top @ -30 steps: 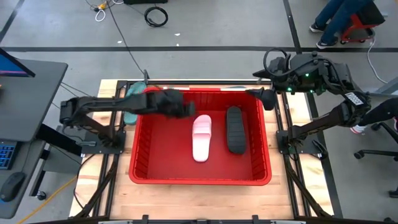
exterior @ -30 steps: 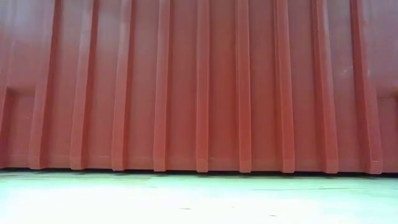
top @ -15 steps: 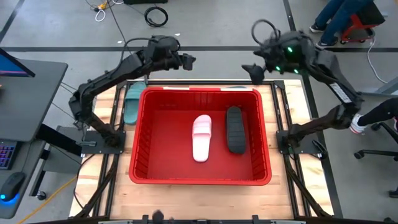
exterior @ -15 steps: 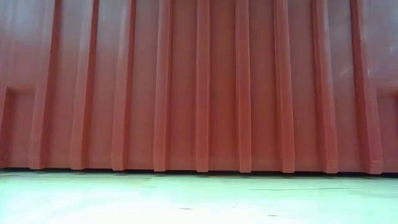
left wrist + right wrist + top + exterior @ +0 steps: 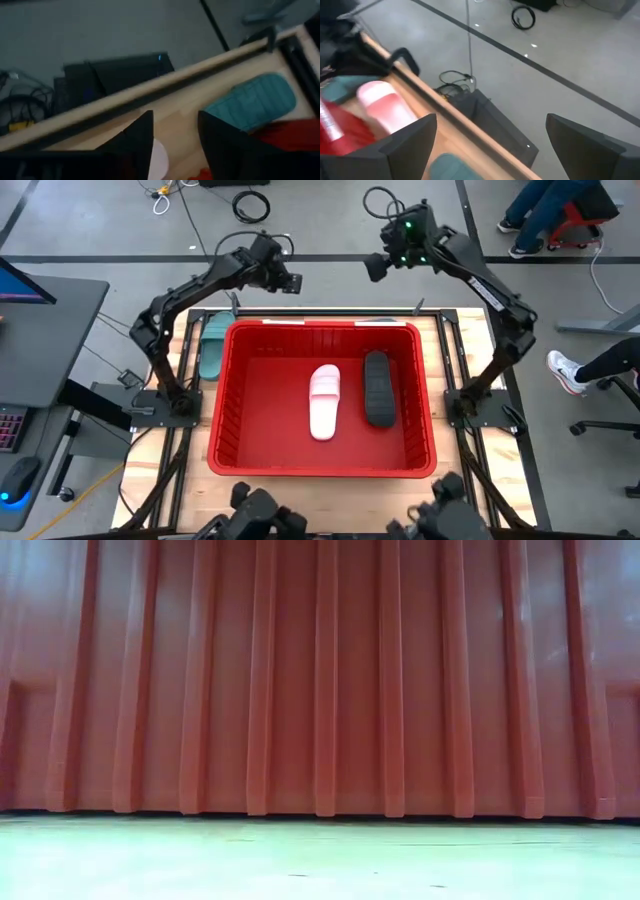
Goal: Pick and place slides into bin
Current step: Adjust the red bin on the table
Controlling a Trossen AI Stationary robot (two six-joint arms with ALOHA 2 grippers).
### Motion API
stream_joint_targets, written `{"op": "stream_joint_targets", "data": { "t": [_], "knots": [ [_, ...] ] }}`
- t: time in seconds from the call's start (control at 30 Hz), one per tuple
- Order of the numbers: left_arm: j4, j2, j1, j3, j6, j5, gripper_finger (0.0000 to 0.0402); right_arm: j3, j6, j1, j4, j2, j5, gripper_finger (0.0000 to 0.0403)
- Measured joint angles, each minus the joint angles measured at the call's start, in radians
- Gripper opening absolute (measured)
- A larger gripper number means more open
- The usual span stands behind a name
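Note:
The red bin (image 5: 322,465) fills the middle of the table, and the low view shows only its ribbed wall (image 5: 320,680). A white slide (image 5: 324,402) and a black slide (image 5: 376,388) lie flat on the bin's floor. A teal slide (image 5: 212,345) lies on the table by the bin's left wall and also shows in the left wrist view (image 5: 250,105). A teal sliver (image 5: 376,322) shows behind the bin's far rim. My left gripper (image 5: 290,280) is open and empty, raised past the table's far edge. My right gripper (image 5: 375,267) is also raised there, wide open and empty.
A desk with a screen and keyboard (image 5: 40,330) stands left of the table. A person's legs (image 5: 545,210) and a shoe (image 5: 565,370) show beyond the right side. Cables (image 5: 250,205) lie on the floor behind the table.
My left gripper has moved from over the bin's far left corner and gone toward the table's far edge. My right gripper has moved down from the bin's far right corner and gone toward the far edge and leftward. The slides have stayed where they were.

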Motion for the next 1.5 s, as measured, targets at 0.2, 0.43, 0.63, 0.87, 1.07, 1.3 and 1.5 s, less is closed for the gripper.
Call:
{"op": "stream_joint_targets", "data": {
  "t": [0.2,0.43,0.63,0.87,1.07,1.3,1.5],
  "knots": [
    [-0.032,0.083,-0.007,0.001,-0.054,-0.003,0.0135,0.0,-0.001,-0.084,0.068,0.052,-0.052,0.038],
    [-0.145,0.157,-0.045,0.0,-0.032,0.012,0.0131,0.0,-0.034,-0.151,0.09,0.057,-0.132,0.038],
    [-0.378,0.147,-0.118,0.052,-0.03,0.008,0.0115,0.0,-0.08,-0.207,0.09,0.042,-0.216,0.0379],
    [-0.473,0.144,-0.247,0.103,-0.005,-0.01,0.0098,0.0,-0.163,-0.235,0.083,0.042,-0.279,0.0379],
    [-0.383,0.135,-0.318,0.102,-0.004,-0.036,0.0091,0.0,-0.169,-0.244,0.073,0.042,-0.298,0.0379],
    [-0.164,0.136,-0.323,0.1,-0.112,0.024,0.0114,0.0,-0.166,-0.243,0.061,0.04,-0.307,0.0379],
    [0.072,0.151,-0.323,0.101,-0.106,0.202,0.0157,0.0,-0.163,-0.243,0.062,0.039,-0.31,0.0379]
  ]
}}
